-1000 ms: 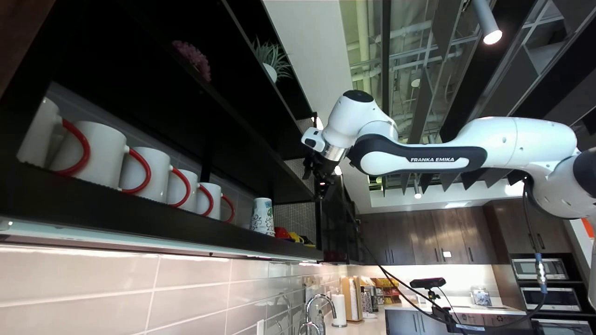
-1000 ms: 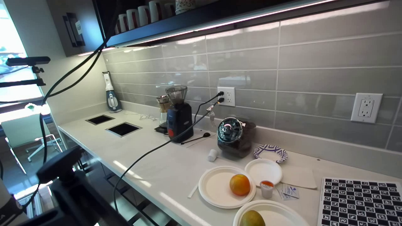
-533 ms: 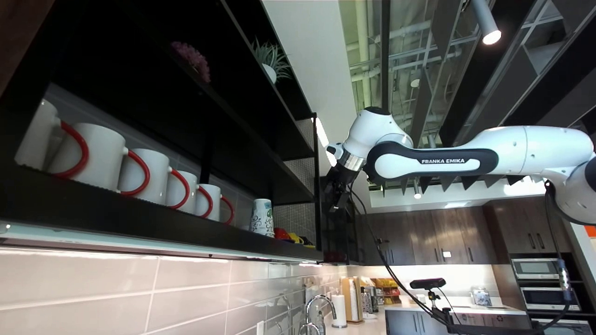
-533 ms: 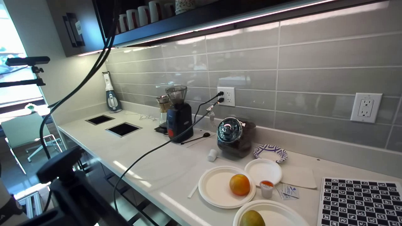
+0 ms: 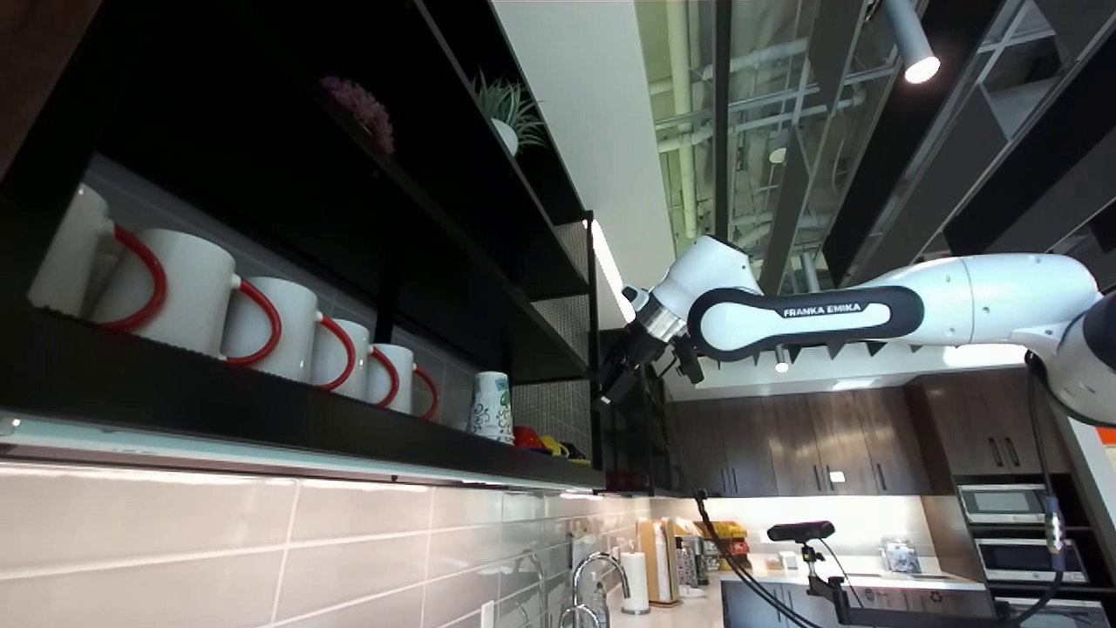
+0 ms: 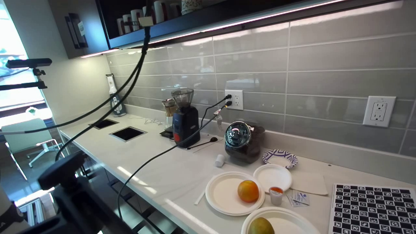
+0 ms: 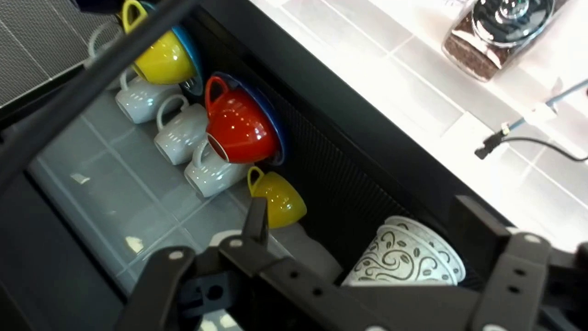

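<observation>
— Biggest first, please.

— The long black shelf [image 5: 288, 410], in both exterior views. Next the white arm [image 5: 819, 301], stretched toward the shelf's far end in an exterior view.

— Then the gripper [image 7: 367, 220]?

— Fingers [image 7: 257, 220] spread wide, nothing pinched.

— Nearest things?

— On the shelf, just past the row of mugs [image 5: 200, 301]: a stack of paper cups [image 7: 404, 255], framed in the finger gap in the wrist view, yet apart from the gripper in an exterior view. Beyond, the red cup [image 7: 243, 126] and the smaller yellow cup [image 7: 280, 202].

— Any trouble possible?

— Likeliest, with paper so light: a toppled stack, caused by a glancing fingertip. Also a scrape on the shelf's front edge, from too low an angle, or a knock to the yellow cup, close beside one finger in the wrist view. Depth unclear.

— And the stack, pointing which way?

— Mouth down, by the look of the rims against the shelf; narrow end up. Long axis upright in an exterior view, slanting lower left to upper right in the wrist view.
</observation>
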`<state>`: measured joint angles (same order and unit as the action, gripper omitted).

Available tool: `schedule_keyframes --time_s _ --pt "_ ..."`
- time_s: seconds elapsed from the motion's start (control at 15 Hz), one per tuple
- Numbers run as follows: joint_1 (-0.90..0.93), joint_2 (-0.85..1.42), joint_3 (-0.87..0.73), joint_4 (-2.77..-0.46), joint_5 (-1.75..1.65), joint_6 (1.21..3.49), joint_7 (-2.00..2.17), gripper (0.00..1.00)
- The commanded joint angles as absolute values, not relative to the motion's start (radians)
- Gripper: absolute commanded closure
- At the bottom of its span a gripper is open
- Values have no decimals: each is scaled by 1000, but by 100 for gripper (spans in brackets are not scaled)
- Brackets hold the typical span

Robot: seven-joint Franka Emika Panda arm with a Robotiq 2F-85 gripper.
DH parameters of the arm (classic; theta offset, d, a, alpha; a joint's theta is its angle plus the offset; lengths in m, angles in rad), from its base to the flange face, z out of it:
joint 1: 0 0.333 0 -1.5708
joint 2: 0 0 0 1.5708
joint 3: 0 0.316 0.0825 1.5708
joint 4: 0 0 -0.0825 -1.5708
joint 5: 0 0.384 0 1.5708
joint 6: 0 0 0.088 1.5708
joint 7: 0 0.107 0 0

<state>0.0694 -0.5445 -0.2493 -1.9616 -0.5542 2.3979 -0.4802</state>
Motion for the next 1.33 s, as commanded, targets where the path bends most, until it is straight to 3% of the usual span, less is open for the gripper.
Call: schedule_keyframes --time_s 0.0,0.53,1.27 --pt "91 -582 -281 -2027 -368 2519 -533 0" --pt "212 -589 -331 -2024 -6 2446 -710 0" --pt "123 -559 -278 -2012 -22 2430 -688 0"
